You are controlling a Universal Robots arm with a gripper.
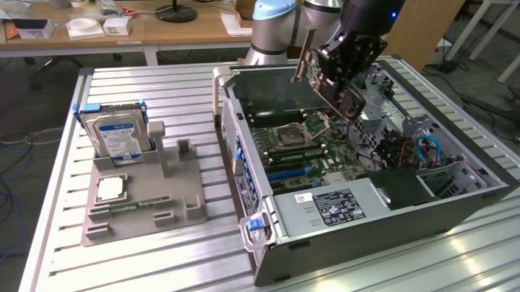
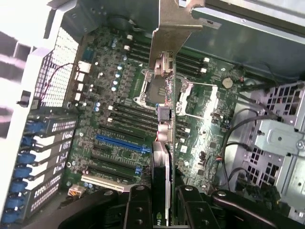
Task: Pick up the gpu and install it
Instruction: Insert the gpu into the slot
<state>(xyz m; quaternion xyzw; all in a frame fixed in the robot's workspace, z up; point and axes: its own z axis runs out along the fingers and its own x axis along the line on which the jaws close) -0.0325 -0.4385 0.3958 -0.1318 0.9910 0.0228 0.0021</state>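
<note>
Silver arm [image 1: 272,39] with pale-blue joint cap [image 1: 272,7] — black, bolted gripper [image 2: 164,210].

Exterior view: bright, even overhead light, soft shadows. Glare streaks on ribbed tabletop [image 1: 475,255] beside computer case [image 1: 357,243], toward exterior view's right; case interior dimmer. Wrist view: area outside case wall blown out white; bright glint on motherboard [image 2: 202,102] inside case; pincer [image 2: 162,207] dark, underlit.

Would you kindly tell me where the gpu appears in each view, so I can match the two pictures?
Exterior view: the gpu hangs tilted above the open case, towards its far end.
Wrist view: the gpu is seen edge-on, clamped in the gripper, crossing in front of the CPU socket.
Shared landmark: the blue slot on the motherboard.
</note>
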